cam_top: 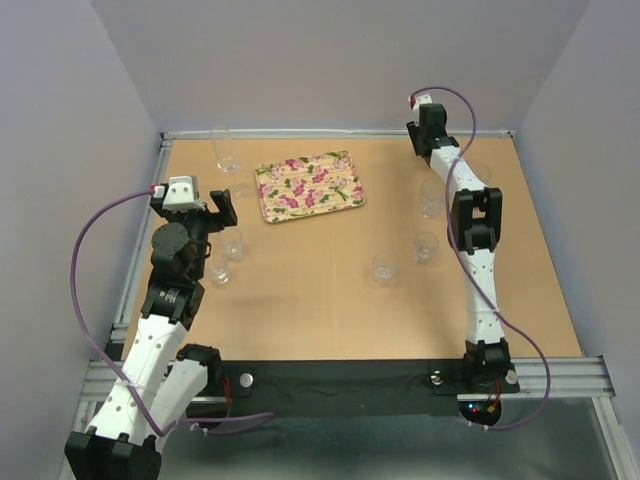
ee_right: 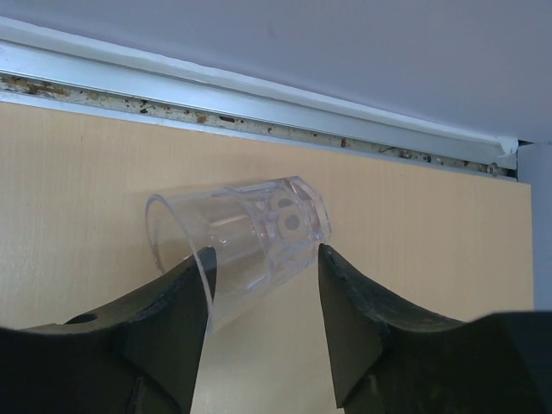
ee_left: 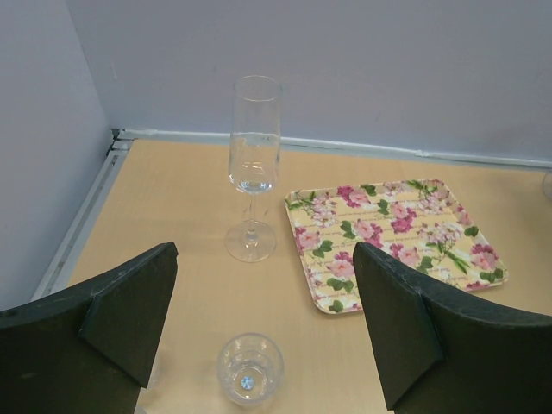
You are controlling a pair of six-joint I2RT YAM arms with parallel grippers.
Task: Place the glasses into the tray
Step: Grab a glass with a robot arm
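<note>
The tray [cam_top: 308,186], cream with pink flowers and green leaves, lies flat on the surface [cam_top: 330,320]; the clear glasses [cam_top: 427,246] seen are all outside it. 1 tilted tumbler [ee_right: 250,224], well to the right of the tray, is flanked by the right claw [ee_right: 263,259]; whether it is gripped cannot be told. The left claw [ee_left: 263,250] is held wide open left of the tray, near a small tumbler [ee_left: 250,369].

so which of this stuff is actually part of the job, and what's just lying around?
Job:
tray; tipped glass at the far edge; stemmed flute, probably, as it is a glass too; small glass in front of it; tumblers mid-table.

Lying about:
purple cables; small white object at the near edge; metal edge rail.
</note>
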